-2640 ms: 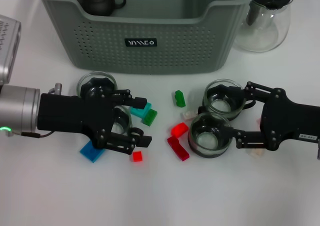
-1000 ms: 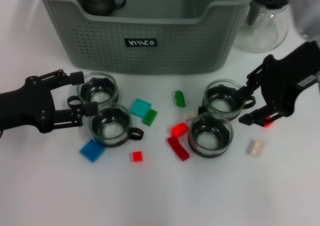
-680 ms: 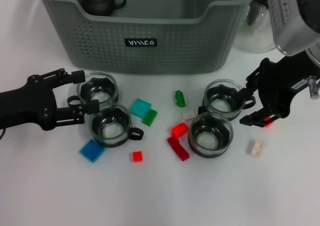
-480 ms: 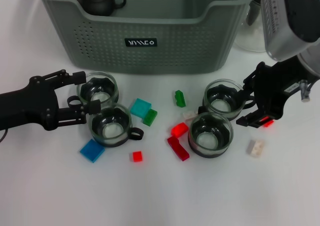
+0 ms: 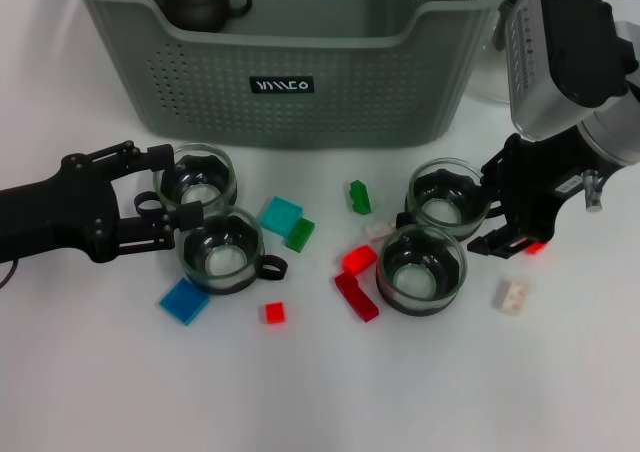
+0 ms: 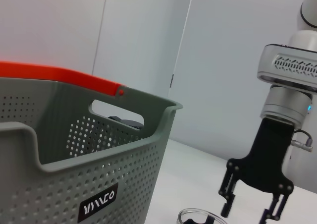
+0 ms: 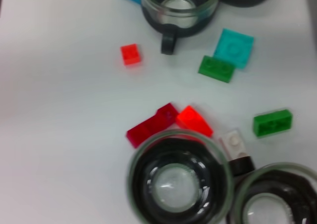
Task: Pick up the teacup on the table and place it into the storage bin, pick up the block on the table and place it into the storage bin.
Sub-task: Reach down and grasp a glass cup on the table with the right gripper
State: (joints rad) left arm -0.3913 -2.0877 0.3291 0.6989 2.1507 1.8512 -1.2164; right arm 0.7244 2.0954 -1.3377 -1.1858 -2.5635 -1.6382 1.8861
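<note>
Several glass teacups stand in front of the grey-green storage bin (image 5: 300, 72). My left gripper (image 5: 170, 186) is open, its fingers on either side of the left edge of the back-left teacup (image 5: 197, 180), with another teacup (image 5: 222, 251) just in front. On the right, my right gripper (image 5: 486, 208) hangs open beside the back-right teacup (image 5: 447, 200), and a teacup (image 5: 421, 269) sits in front of that. Blocks lie between the cups: cyan (image 5: 281, 215), green (image 5: 359, 197), red (image 5: 357, 260), blue (image 5: 184, 301) and white (image 5: 513, 295). The left wrist view shows the bin (image 6: 99, 184) and the right gripper (image 6: 250, 209) farther off.
A dark teapot (image 5: 200, 0) sits in the bin's back-left corner. A clear glass pitcher (image 5: 495, 72) stands right of the bin, mostly behind my right arm. The right wrist view shows a teacup (image 7: 176, 182) with red blocks (image 7: 148, 127) beside it.
Both grippers have drawn back from the front teacups. Over the last second the right arm has swung more upright and its gripper has edged left toward the back-right teacup. The left gripper barely moved.
</note>
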